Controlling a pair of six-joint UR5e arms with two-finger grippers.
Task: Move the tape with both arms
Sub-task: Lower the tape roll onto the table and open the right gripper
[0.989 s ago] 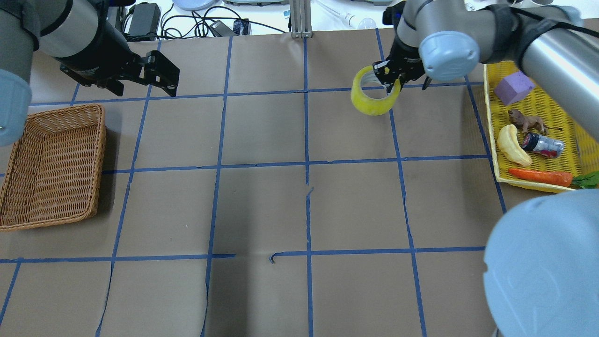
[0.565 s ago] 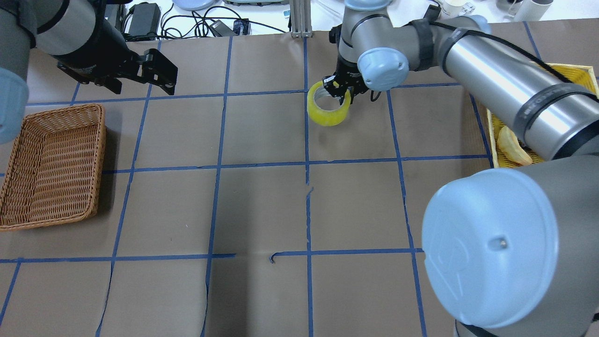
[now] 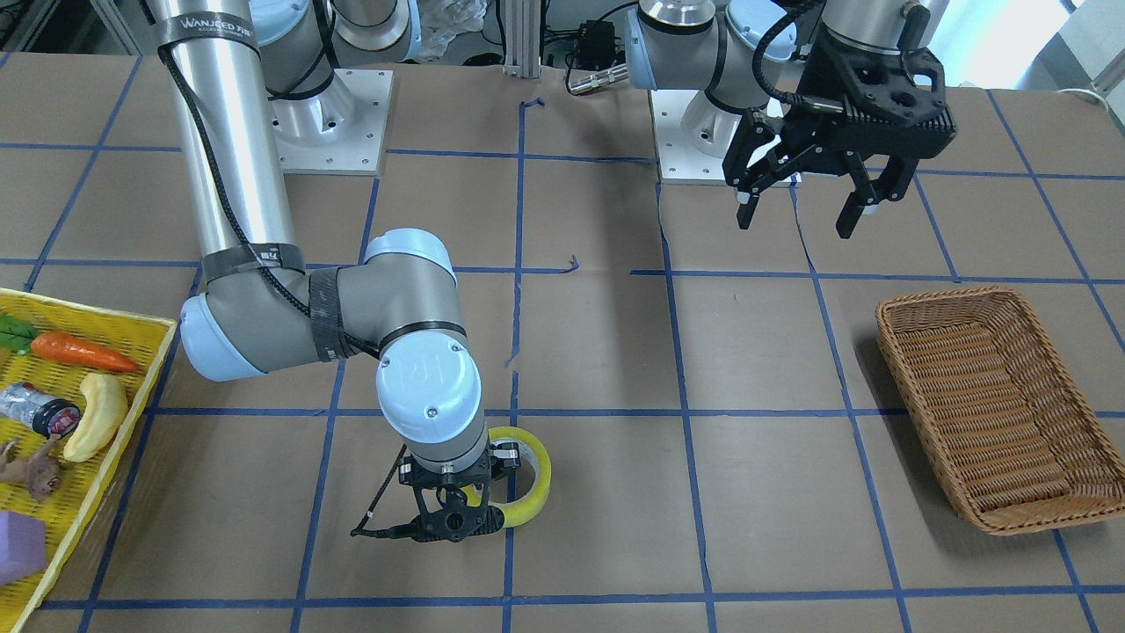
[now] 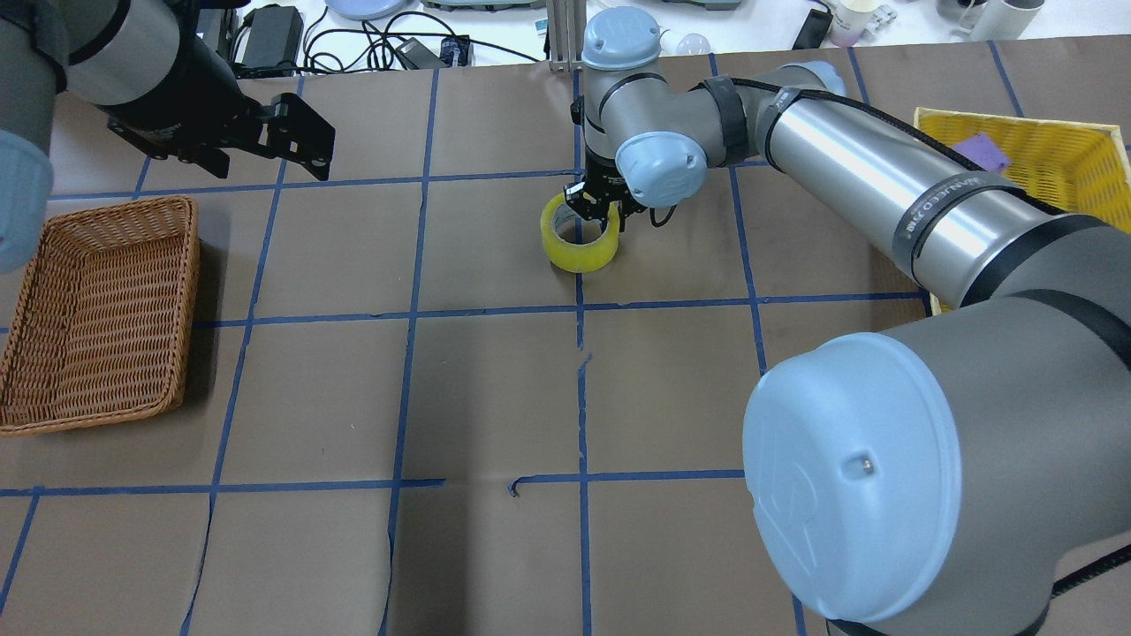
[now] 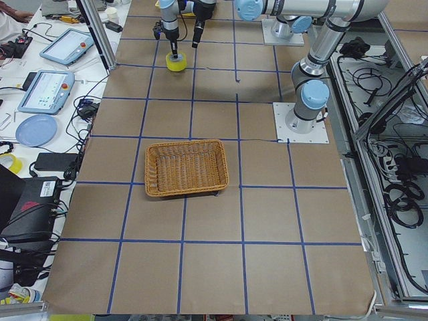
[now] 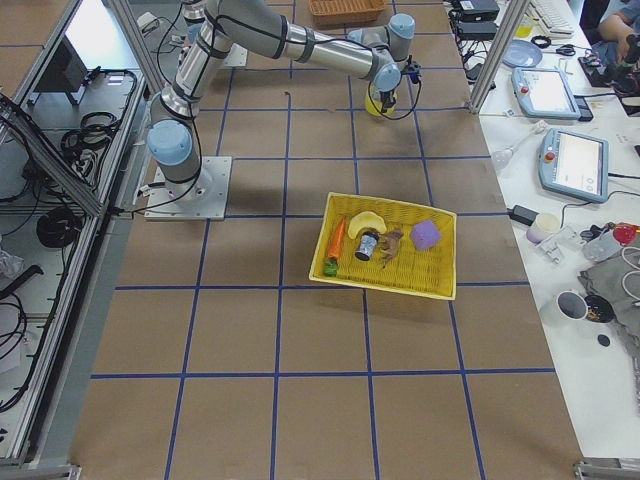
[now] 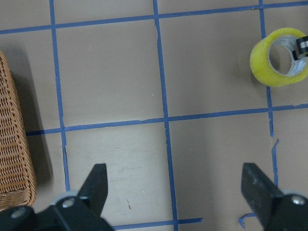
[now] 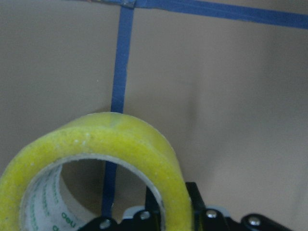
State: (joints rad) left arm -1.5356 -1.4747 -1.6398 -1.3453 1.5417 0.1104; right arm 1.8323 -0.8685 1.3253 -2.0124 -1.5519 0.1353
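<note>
The yellow tape roll (image 4: pixel 579 252) hangs flat in my right gripper (image 4: pixel 599 215), low over the table at the central blue line. The right gripper is shut on the roll's wall, one finger inside the core and one outside, as the right wrist view shows on the tape (image 8: pixel 120 139). The roll also shows in the front view (image 3: pixel 534 475) and the left wrist view (image 7: pixel 267 72). My left gripper (image 4: pixel 300 150) is open and empty, high over the far left of the table, well apart from the tape. Its fingers (image 7: pixel 98 183) frame bare paper.
A brown wicker basket (image 4: pixel 190 265) sits at the left, below my left gripper, and shows in the front view (image 3: pixel 949 294). A yellow tray (image 4: pixel 1060 150) with a banana, carrot, purple block and other items stands at the right (image 3: pixel 149 369). Brown paper with blue grid lines covers the table.
My right arm has carried the tape leftward from near the yellow tray to the central grid line and lowered it. The left gripper has barely moved.
</note>
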